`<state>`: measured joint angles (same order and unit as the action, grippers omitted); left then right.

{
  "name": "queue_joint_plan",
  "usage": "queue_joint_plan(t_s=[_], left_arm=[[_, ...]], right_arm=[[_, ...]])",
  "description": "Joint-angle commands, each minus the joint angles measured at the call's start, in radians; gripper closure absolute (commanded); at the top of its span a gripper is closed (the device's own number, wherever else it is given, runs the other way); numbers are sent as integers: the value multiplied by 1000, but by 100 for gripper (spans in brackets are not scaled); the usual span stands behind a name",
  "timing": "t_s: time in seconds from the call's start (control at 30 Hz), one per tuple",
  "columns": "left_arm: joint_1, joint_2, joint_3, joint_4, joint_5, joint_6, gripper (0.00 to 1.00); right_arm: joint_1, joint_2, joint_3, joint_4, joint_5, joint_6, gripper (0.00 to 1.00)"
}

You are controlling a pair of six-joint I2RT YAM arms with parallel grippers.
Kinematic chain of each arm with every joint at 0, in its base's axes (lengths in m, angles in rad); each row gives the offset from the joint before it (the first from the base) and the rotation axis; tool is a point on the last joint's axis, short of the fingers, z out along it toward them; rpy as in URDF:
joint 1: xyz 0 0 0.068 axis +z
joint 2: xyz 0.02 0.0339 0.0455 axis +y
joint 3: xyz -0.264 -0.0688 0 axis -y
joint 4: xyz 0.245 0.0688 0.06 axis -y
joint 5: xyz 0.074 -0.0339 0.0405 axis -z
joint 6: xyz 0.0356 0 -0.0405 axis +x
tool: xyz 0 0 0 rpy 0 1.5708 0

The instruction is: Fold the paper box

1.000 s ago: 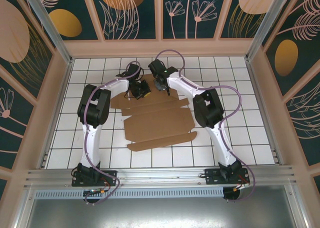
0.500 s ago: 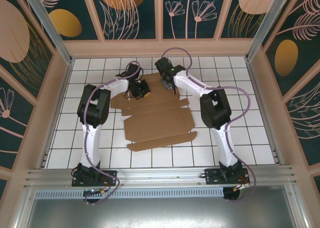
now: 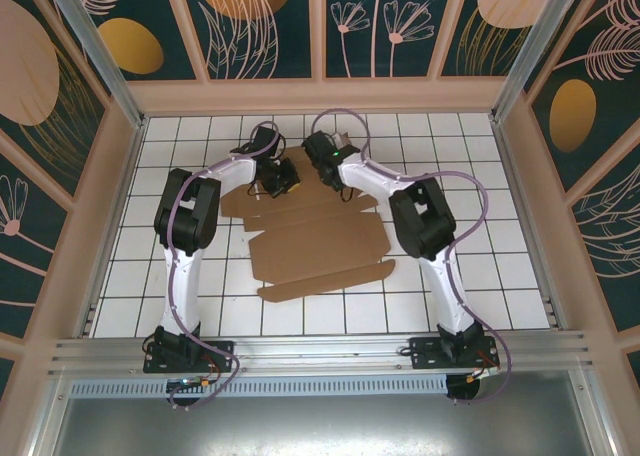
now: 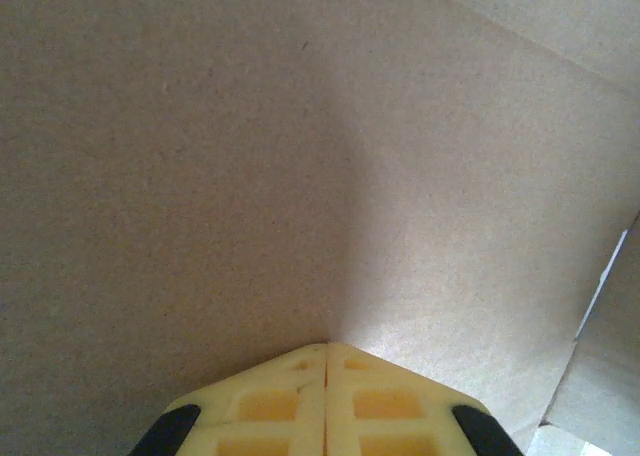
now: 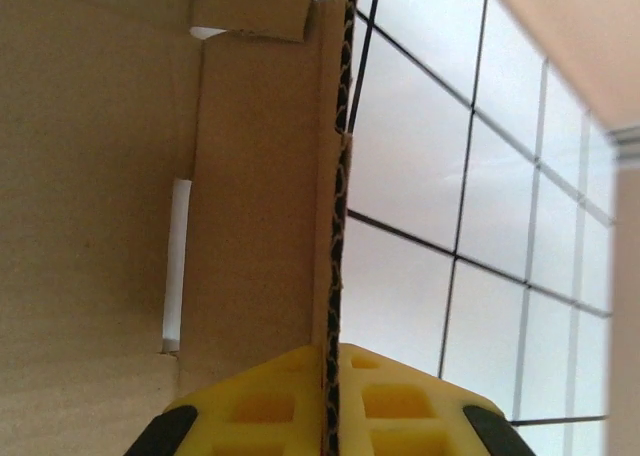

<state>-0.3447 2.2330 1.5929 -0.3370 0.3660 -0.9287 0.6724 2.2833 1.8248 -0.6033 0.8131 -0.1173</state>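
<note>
The paper box [image 3: 315, 246] is laid out as a flat die-cut sheet on the tiled table [image 3: 480, 266] between the two arms. Its creased panels run left to right, and its far end lies under both wrists.

The coming fold is judged to turn on the far flap [image 5: 260, 196]. In the right wrist view its corrugated edge is pinched between the yellow pads of the right gripper [image 5: 330, 356] and runs straight away from the fingertips. Brown board is seen to the left of that edge and bare tiles to the right, so the flap seems to be raised on edge — though its exact angle cannot be told.

The fingers of the left gripper [image 4: 327, 348] are pressed together with nothing between them. Their tips are set at a plain cardboard face, apparently to hold a panel down beside the crease.

From above, the right gripper [image 3: 322, 164] is seen just beside the left gripper [image 3: 280, 179], both at the sheet's far end. The back wall [image 3: 320, 94] is near, so little room is left beyond the flap — open tiles lie on either side and toward the bases.
</note>
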Motion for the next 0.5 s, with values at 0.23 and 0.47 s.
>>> queue_joint_plan(t_s=[0.23, 0.47], left_arm=[[15, 33, -30, -45, -33, -12, 93], [17, 28, -40, -32, -23, -13, 93]], right_arm=[[57, 40, -31, 139, 213, -139, 75], [-26, -342, -249, 233, -430, 94, 20]])
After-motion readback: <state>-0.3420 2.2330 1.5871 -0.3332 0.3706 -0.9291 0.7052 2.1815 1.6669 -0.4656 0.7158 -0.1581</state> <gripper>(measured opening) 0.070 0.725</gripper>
